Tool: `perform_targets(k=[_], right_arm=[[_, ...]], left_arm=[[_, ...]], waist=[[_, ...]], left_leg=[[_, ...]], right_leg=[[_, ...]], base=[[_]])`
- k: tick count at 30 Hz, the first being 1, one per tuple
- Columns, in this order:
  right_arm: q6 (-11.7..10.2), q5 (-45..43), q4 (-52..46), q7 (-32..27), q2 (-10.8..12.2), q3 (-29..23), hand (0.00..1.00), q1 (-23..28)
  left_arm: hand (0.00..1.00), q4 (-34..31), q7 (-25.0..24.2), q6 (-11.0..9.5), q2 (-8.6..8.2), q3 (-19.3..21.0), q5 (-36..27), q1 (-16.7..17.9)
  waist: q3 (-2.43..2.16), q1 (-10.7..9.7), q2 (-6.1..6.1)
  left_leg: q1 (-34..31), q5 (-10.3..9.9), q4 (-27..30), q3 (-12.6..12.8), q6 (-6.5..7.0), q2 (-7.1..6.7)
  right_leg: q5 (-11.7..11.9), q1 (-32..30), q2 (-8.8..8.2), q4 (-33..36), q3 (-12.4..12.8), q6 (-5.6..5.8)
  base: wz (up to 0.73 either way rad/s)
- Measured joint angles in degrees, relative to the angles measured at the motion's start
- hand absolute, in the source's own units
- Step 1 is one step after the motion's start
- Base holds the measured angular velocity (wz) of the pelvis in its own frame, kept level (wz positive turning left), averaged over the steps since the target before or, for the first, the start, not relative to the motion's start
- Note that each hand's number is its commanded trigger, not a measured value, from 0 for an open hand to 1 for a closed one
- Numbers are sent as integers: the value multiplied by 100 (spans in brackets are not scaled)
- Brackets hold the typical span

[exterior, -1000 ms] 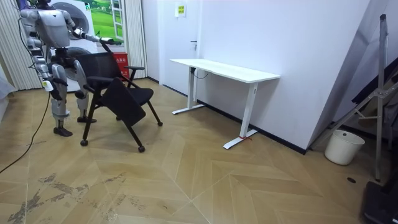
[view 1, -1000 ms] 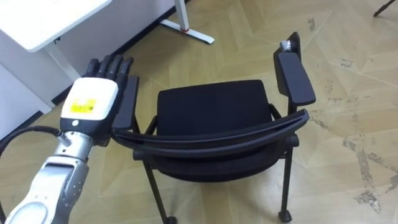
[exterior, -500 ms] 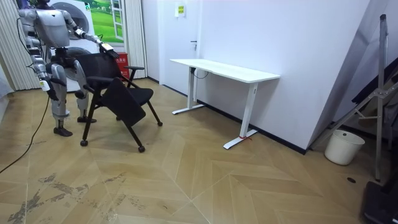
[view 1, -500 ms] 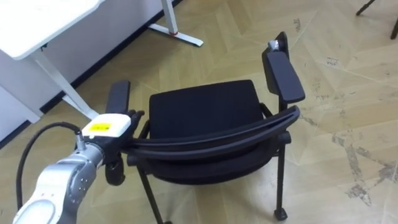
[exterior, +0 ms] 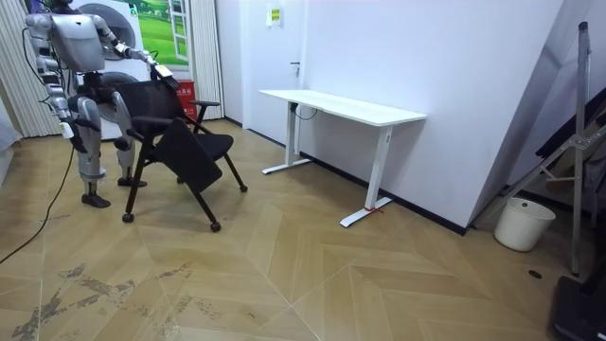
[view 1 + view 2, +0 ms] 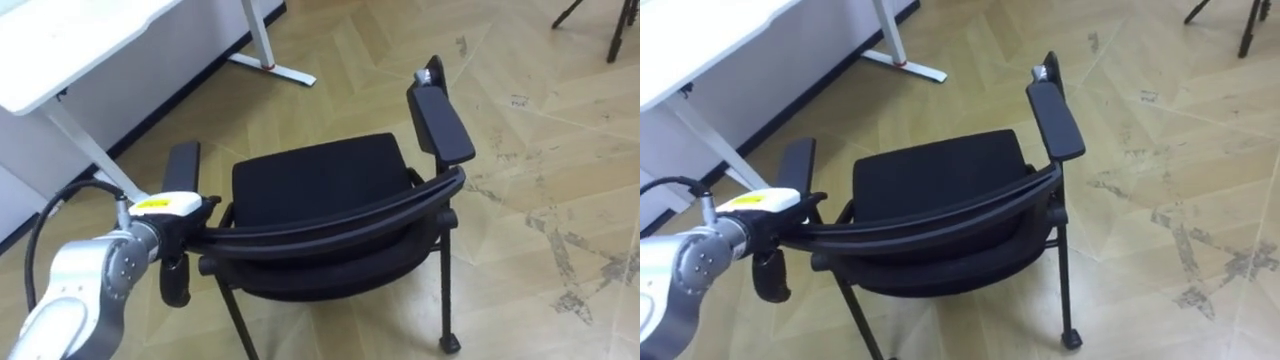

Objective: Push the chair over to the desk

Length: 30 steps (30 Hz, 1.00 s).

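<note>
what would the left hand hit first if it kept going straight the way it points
The chair's backrest: the left hand sits at its left end. Beyond that lies the left armrest, though depth is unclear.

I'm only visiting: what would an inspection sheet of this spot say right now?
Surface: parquet floor, scuffed in patches.
Job's things: black chair with armrests, standing near the white desk.
Clutter: nothing seen.
Hands: left hand on the left end of the backrest; right hand hangs at the robot's side.
Cables: nothing seen beyond the robot's own.
Surroundings: white bucket by the wall.
</note>
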Motion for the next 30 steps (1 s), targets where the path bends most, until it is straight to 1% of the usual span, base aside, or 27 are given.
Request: perform_targets(k=[1, 2, 3, 5, 6, 7, 8, 9, 10, 12, 13, 14, 15, 16, 18, 19, 21, 22, 23, 24, 26, 27, 29, 30], right_arm=[[-2, -1, -3, -5, 0, -7, 0, 3], [-10, -29, -13, 7, 0, -10, 0, -5], [-43, -49, -18, 54, 0, -26, 0, -7], [-135, -56, 3, 57, 5, -61, 0, -1], [-167, -107, 34, 54, 3, -118, 0, 4], [-185, -134, 42, 51, 2, -123, 0, 6], [-220, -185, 43, 46, 4, -130, 0, 4], [-267, -248, 42, 46, 16, -130, 0, -12], [-288, -252, 42, 44, 17, -124, 0, -16], [-400, -227, 52, 6, 30, -97, 0, -3], [-416, -211, 56, -28, 41, -89, 0, -3], [-448, -132, 72, -101, 68, -77, 0, 0], [-464, -66, 104, -157, 91, -77, 0, -2], [-464, -47, 118, -174, 100, -79, 0, 1], [-473, -40, 137, -208, 110, -83, 0, 61], [-487, -35, 143, -210, 114, -83, 0, 78], [-565, 13, 199, -235, 151, -78, 0, 100], [-593, 29, 223, -251, 161, -68, 0, 101], [-653, 55, 284, -298, 188, -22, 0, 103], [-682, 76, 317, -332, 201, 59, 0, 109], [-714, 76, 329, -331, 211, 131, 0, 89], [-791, 77, 378, -330, 226, 160, 0, 63], [-860, 77, 392, -325, 236, 180, 0, 62], [-896, 72, 413, -322, 242, 179, 0, 60]], left_arm=[[0, -39, -26, -5, 0, 24, -3, 0], [0, -122, -89, -55, 0, 119, -12, -1], [0, -177, -116, -143, 0, 235, -59, -2], [0, -331, -123, -251, -21, 361, -116, 1], [0, -483, -122, -334, -39, 383, -119, 2], [0, -561, -120, -381, -39, 387, -131, 2], [0, -687, -108, -496, -41, 425, -160, 1], [0, -792, -75, -584, -76, 489, -210, 2], [0, -812, -34, -623, -103, 521, -264, 2], [0, -814, 271, -789, -228, 547, -451, 5], [0, -814, 358, -838, -266, 547, -464, 7], [0, -816, 531, -928, -307, 547, -544, 15], [0, -831, 674, -1008, -319, 547, -582, 27], [0, -851, 743, -1025, -324, 547, -624, 35], [0, -964, 996, -1141, -445, 619, -682, 54], [0, -1012, 1043, -1176, -454, 619, -686, 59], [0, -1149, 1153, -1394, -466, 618, -707, 100], [0, -1152, 1154, -1440, -473, 613, -749, 110], [0, -1152, 1171, -1532, -503, 607, -772, 118], [0, -1153, 1217, -1634, -508, 607, -779, 123], [0, -1189, 1306, -1746, -511, 606, -781, 130], [0, -1246, 1362, -1824, -511, 606, -781, 155], [0, -1390, 1539, -1935, -532, 605, -794, 207], [0, -1517, 1627, -2008, -569, 606, -807, 211]], waist=[[2, 4, -9], [-10, 27, 9], [-12, 33, 5], [3, 84, -26], [-4, 163, -40], [-5, 168, -42], [-12, 173, -45], [-12, 182, -46], [-14, 191, -43], [-17, 236, -40], [-16, 265, -43], [-18, 297, -46], [-21, 309, -47], [-23, 309, -46], [-34, 311, -34], [-35, 310, -36], [-38, 303, -49], [-39, 301, -47], [-31, 305, -65], [-36, 309, -93], [-43, 328, -133], [-43, 329, -151], [-45, 321, -158], [-45, 318, -158]], left_leg=[[-33, 0, 3, -3, 0, 0], [-86, -1, 40, -19, 1, 0], [-166, -10, 88, -50, 3, 2], [-267, -23, 161, -86, 7, 2], [-295, -39, 187, -87, 8, 7], [-305, -42, 196, -98, 11, 7], [-326, -61, 225, -134, 20, 4], [-358, -91, 303, -158, 26, 4], [-358, -105, 324, -170, 28, 4], [-303, -126, 350, -173, 36, 4], [-282, -126, 341, -171, 36, 3], [-256, -126, 322, -167, 35, 4], [-238, -125, 307, -167, 34, 4], [-237, -124, 309, -169, 33, 5], [-235, -108, 301, -169, 23, 6], [-232, -102, 297, -169, 21, 6], [-219, -93, 289, -166, 18, 6], [-214, -93, 292, -166, 18, 6], [-184, -93, 292, -172, 18, 6], [-158, -93, 287, -173, 17, 6], [-158, -94, 291, -182, 17, 6], [-159, -94, 299, -202, 17, 5], [-152, -94, 302, -227, 17, 4], [-150, -93, 299, -231, 17, 5]], right_leg=[[0, -18, 0, -1, 2, 0], [0, -55, 2, -8, 9, 0], [0, -110, 4, -5, 3, 0], [1, -176, 5, 14, -16, -2], [1, -224, 6, 59, -26, -1], [1, -229, 5, 79, -27, -1], [1, -224, 4, 92, -44, -1], [1, -217, 4, 96, -64, -1], [1, -203, 5, 96, -65, -1], [1, -134, 6, 95, 5, -1], [1, -124, 6, 95, 7, -1], [0, -103, 7, 86, 2, 0], [0, -94, 10, 82, 3, 1], [-1, -91, 12, 78, 5, 2], [-2, -89, 16, 69, 17, 3], [-2, -90, 18, 69, 22, 3], [-2, -88, 23, 67, 41, 3], [-2, -78, 23, 67, 40, 3], [-2, -45, 23, 66, 32, 3], [-2, -21, 24, 65, 32, 3], [-2, -17, 25, 64, 20, 3], [-1, -14, 25, 64, 1, 2], [-1, -18, 28, 62, -13, 3], [-2, -18, 32, 57, -13, 3]], base=[[4], [8], [10], [7], [4], [7], [14], [12], [6], [0], [-5], [-7], [-6], [-3], [0], [0], [0], [0], [0], [0], [2], [6], [6], [0]])
